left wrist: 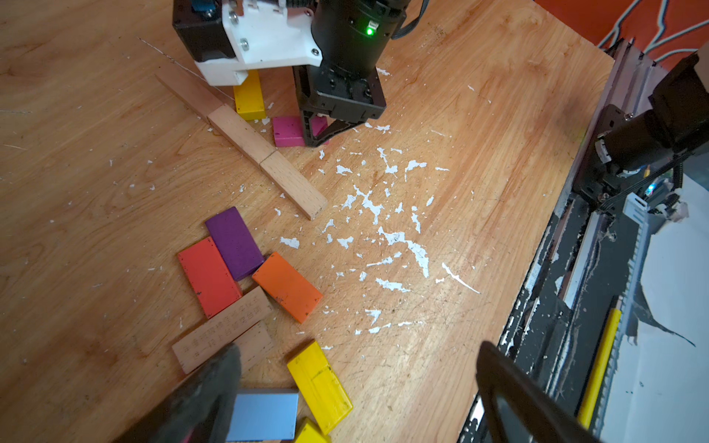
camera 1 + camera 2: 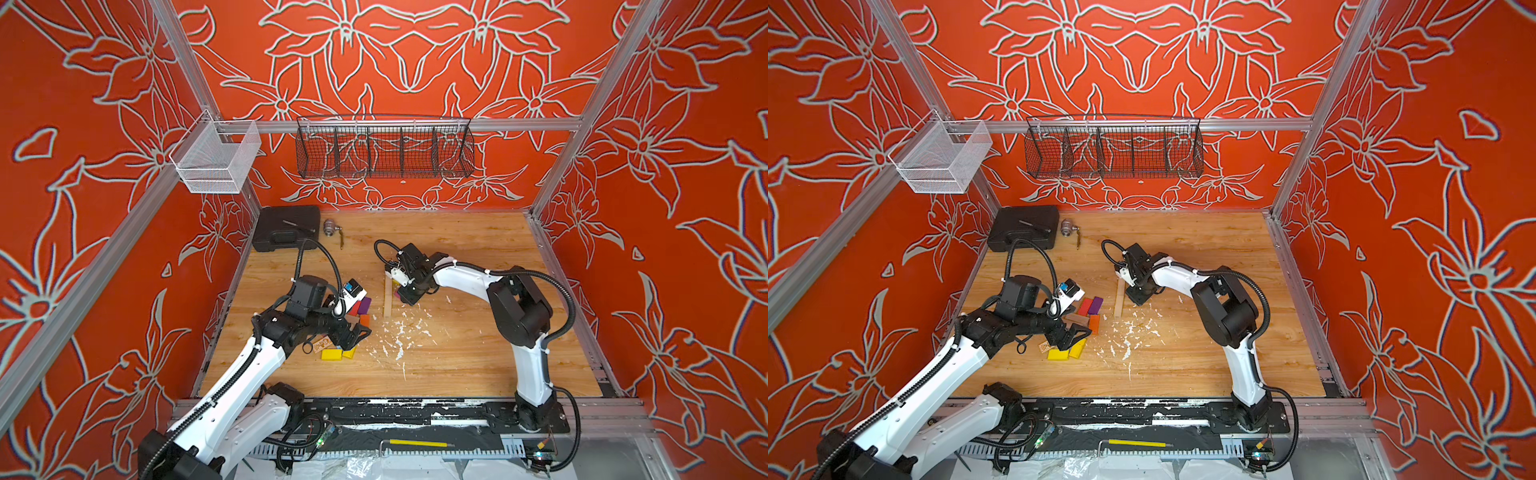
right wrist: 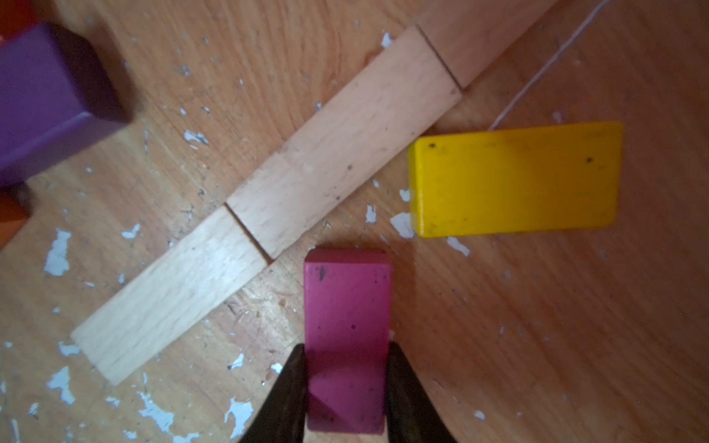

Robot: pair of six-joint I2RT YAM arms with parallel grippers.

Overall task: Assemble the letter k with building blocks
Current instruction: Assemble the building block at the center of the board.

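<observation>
Three plain wood building blocks [image 3: 345, 153] lie end to end in a straight row [image 2: 388, 297], also visible in the left wrist view [image 1: 245, 138]. A yellow block [image 3: 514, 176] lies flat beside the row. My right gripper [image 3: 347, 349] is shut on a magenta block [image 3: 347, 307] low over the table, its free end close to the row. My left gripper [image 1: 358, 347] hangs open over loose blocks: purple [image 1: 234, 242], red [image 1: 209, 276], orange [image 1: 287, 285], a printed plain one [image 1: 222, 328], yellow [image 1: 320, 387] and light blue [image 1: 262, 414]. Nothing sits between its fingers.
White flecks [image 1: 383, 214] litter the table in front of the row. A black case [image 2: 286, 227] and a metal fitting [image 2: 330, 227] sit at the back left. A black wire basket [image 2: 384, 151] and a white mesh basket [image 2: 216, 156] hang on the walls.
</observation>
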